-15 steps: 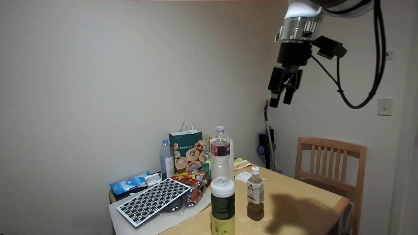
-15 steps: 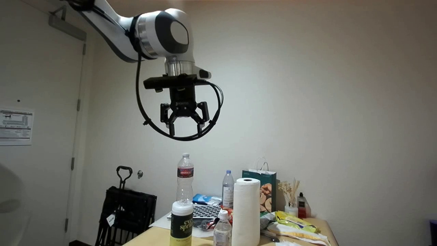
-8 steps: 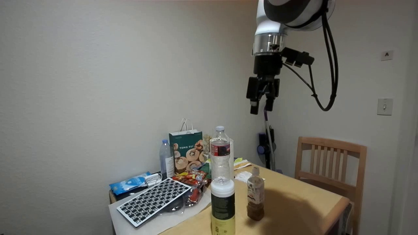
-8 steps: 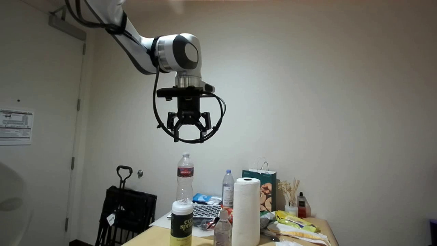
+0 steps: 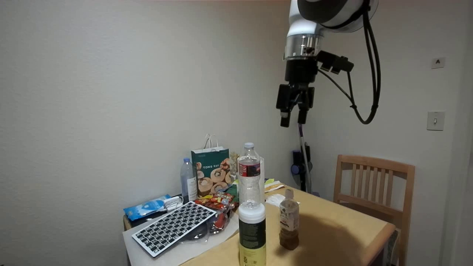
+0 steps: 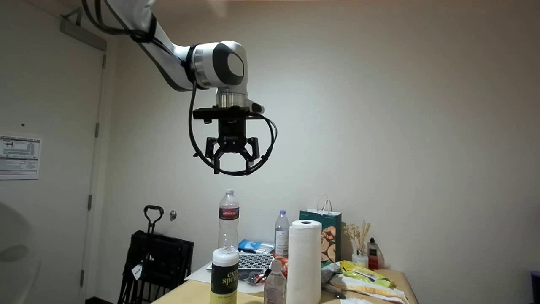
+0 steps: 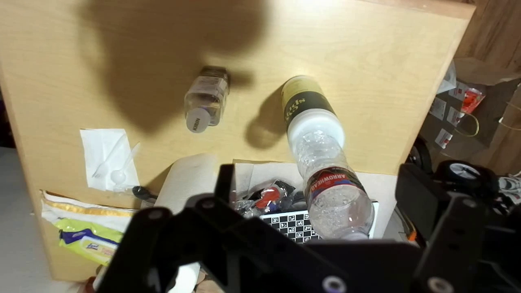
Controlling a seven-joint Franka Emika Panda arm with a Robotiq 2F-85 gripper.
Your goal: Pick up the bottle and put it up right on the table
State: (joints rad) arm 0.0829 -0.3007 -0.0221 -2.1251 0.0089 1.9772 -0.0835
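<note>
Spread wide and holding nothing, a black two-fingered robotic hand has swung toward a clear plastic bottle with a red label, upright atop a white-lidded cylindrical canister, apparently lining up the pickup. Below spreads a tan wooden tabletop; beyond, a slat-backed wooden chair and pale wall.

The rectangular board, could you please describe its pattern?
The board has black-and-white checks, shown best in an exterior view.

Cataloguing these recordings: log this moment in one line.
gripper: open, holding nothing | Arrowhead bottle: upright atop canister | set on table: not yet
</note>
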